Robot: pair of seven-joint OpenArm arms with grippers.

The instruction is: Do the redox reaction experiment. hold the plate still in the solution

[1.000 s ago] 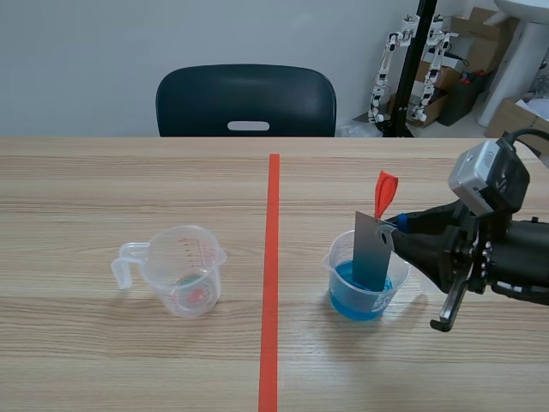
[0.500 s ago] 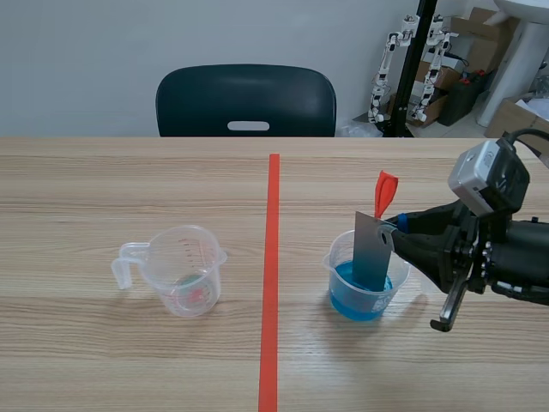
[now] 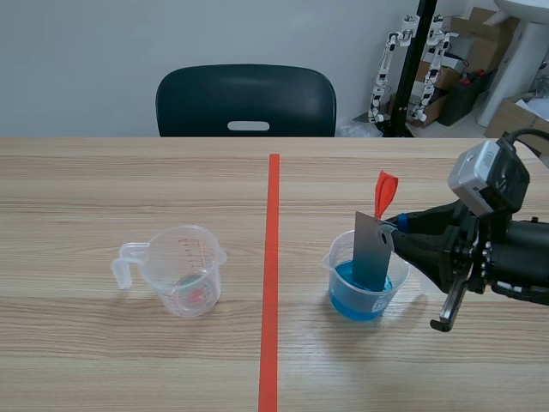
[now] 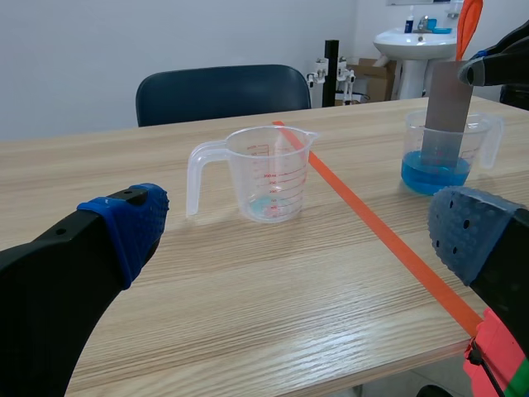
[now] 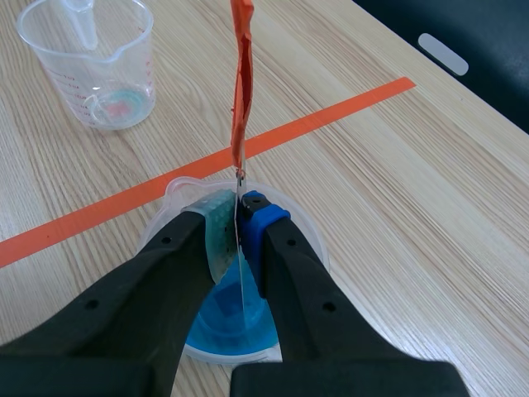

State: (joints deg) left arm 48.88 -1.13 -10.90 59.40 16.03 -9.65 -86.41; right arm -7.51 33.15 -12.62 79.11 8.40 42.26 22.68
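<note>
- Scene view: the plate broadside; right wrist view: edge-on, clamped by the right gripper.
- Only the left wrist view shows the left gripper, fingers apart.
- Plate upright, long axis vertical, lower end in the blue liquid of the right-hand cup.

Wooden table carries a measuring cup and a beaker.
</note>
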